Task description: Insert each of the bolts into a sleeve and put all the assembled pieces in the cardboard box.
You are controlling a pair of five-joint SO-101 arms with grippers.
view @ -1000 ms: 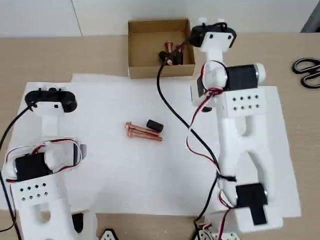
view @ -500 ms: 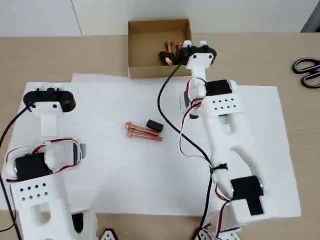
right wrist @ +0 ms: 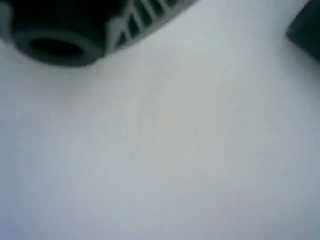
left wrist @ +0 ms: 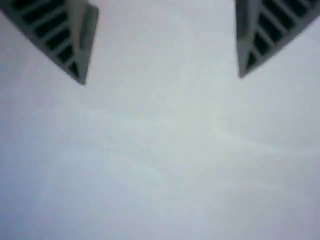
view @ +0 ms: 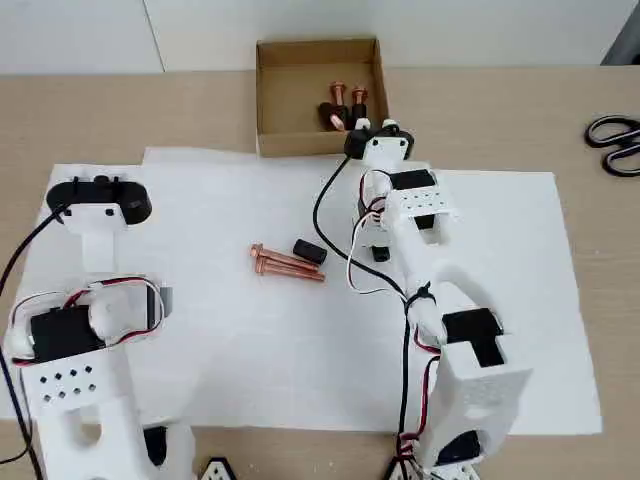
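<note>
Two copper bolts [view: 286, 262] lie side by side on the white foam sheet [view: 220, 330], with a black sleeve [view: 309, 250] just to their right. The cardboard box [view: 268, 100] at the back holds three bolts seated in sleeves [view: 343, 105]. My right gripper [view: 376, 158] hangs low over the foam just in front of the box. In the right wrist view a black sleeve [right wrist: 52, 46] sits right against it, and another dark piece [right wrist: 306, 24] shows farther off. My left gripper [left wrist: 160, 75] stands open over bare foam at the left.
A small black piece [view: 380, 253] lies on the foam under the right arm's cables. Scissors [view: 615, 142] rest on the wooden table at the far right. The foam between the two arms is free.
The right arm has drawn back from beside the box, and its gripper has come down to the foam's far edge. The left arm, the bolts and the loose sleeve have not moved.
</note>
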